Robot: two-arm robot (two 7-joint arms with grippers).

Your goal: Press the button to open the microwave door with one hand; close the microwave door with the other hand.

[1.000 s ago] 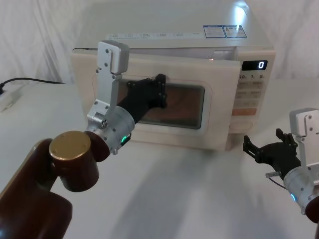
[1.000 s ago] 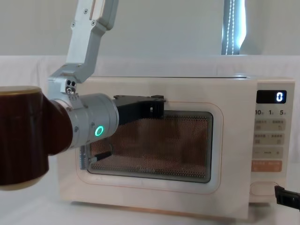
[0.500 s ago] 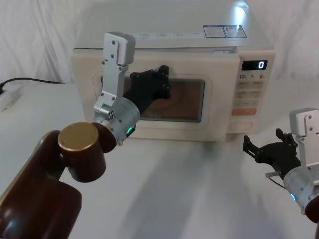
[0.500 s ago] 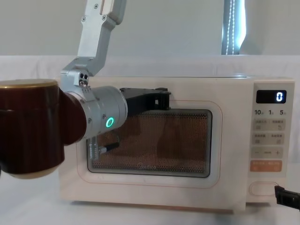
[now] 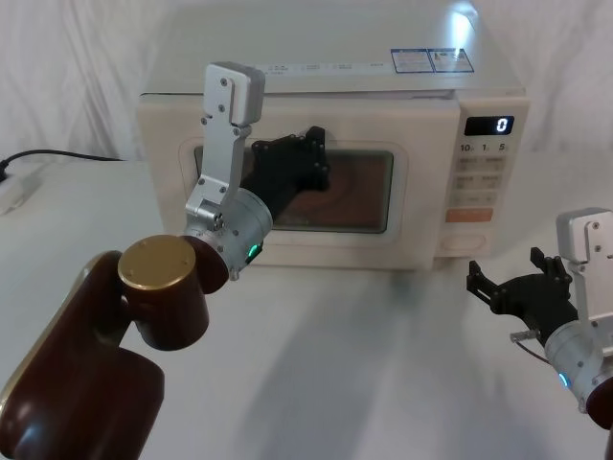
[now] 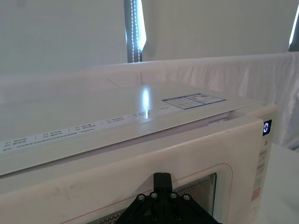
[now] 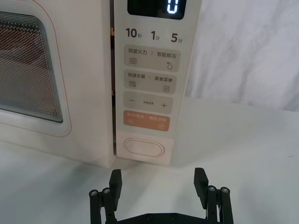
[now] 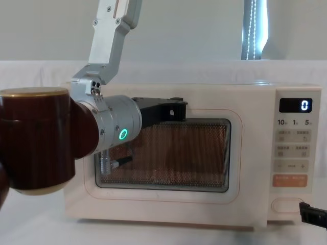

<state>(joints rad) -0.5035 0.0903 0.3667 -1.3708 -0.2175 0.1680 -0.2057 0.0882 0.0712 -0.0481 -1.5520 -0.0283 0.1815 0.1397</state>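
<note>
Microwave [image 5: 326,115] sits at the back of the white counter [image 5: 364,364]. Left end effector [image 5: 308,163] is pressed against the microwave door [image 5: 402,211] at the upper edge of its window; its fingers are closed. Right wrist view shows a thin dark gap between door edge and control strip, so the door looks nearly shut, perhaps not latched. Right end effector [image 7: 159,184] hangs low over the counter, fingers spread and empty, just in front of the button [image 7: 143,147]. Door is a stiff hinged panel, light to swing; judged best pushed flat on its frame toward the free edge, not on the window. Smooth plastic, likely slippery. Latch probably needs a firm final push.
</note>
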